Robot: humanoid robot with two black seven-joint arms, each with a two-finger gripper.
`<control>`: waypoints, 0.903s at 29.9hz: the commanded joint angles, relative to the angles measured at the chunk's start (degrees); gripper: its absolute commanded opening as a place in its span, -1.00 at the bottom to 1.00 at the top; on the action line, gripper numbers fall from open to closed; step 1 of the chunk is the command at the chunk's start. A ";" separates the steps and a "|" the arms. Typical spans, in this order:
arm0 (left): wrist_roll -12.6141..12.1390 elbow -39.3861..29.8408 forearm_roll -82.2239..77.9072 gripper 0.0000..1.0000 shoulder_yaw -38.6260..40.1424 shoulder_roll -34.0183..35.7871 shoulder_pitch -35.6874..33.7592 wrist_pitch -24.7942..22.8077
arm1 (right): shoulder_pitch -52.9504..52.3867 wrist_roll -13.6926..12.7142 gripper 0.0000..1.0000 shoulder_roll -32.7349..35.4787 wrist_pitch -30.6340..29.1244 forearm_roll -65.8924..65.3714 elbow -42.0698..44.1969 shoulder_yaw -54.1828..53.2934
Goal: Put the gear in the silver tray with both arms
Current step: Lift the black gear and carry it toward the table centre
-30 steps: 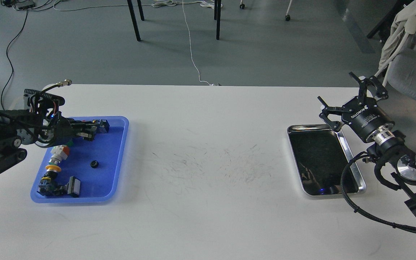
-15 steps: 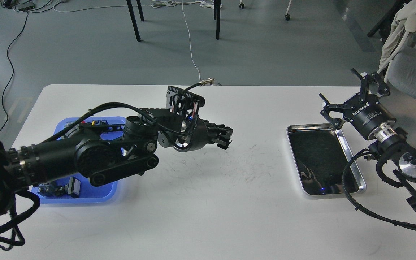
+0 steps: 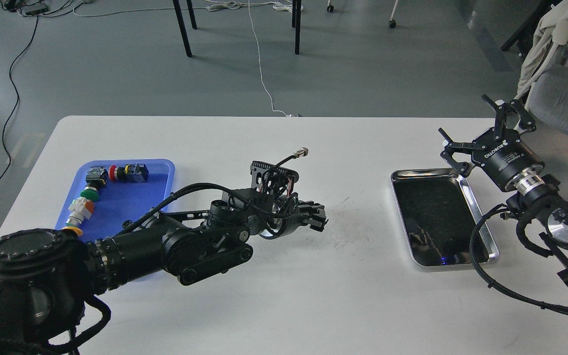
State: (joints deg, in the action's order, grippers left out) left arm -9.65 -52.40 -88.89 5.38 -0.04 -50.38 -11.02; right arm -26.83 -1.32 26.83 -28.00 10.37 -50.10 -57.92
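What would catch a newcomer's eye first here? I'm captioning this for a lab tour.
The black left arm's end effector reaching across the middle of the white table. To its right lies the shiny rectangular silver tray, with the right end effector splayed open above its far corner. At far left sits a blue plastic tray of colourful push-buttons.

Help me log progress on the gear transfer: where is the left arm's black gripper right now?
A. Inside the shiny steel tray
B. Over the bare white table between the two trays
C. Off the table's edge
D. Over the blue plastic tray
B: the left gripper hangs above the scuffed white table, between the blue plastic tray and the shiny rectangular steel tray.
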 commanded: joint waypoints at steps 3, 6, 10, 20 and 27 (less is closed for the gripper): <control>-0.98 -5.25 0.47 -0.82 -0.02 0.04 4.22 2.14 | -0.15 0.00 0.98 -0.02 0.00 0.00 -0.09 0.09; -1.60 -7.10 0.30 -0.82 -0.28 0.04 5.55 2.41 | -0.15 0.00 0.98 -0.02 0.00 0.00 -0.09 0.09; -1.60 -7.81 0.30 -0.81 -0.46 0.04 5.81 3.46 | -0.15 0.00 0.98 -0.02 0.00 0.00 -0.09 0.09; -0.90 -8.25 0.56 -0.29 -0.46 0.04 5.81 5.13 | 0.02 0.00 0.98 -0.20 0.00 0.00 -0.09 0.09; -0.63 -8.69 1.43 0.10 -0.46 0.04 5.90 6.44 | -0.24 -0.08 0.98 -0.46 0.00 -1.14 -0.17 0.17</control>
State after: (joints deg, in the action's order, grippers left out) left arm -10.33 -60.98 -88.17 4.91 -0.02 -44.50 -5.61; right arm -26.84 -1.32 26.56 -28.00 10.10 -50.19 -57.75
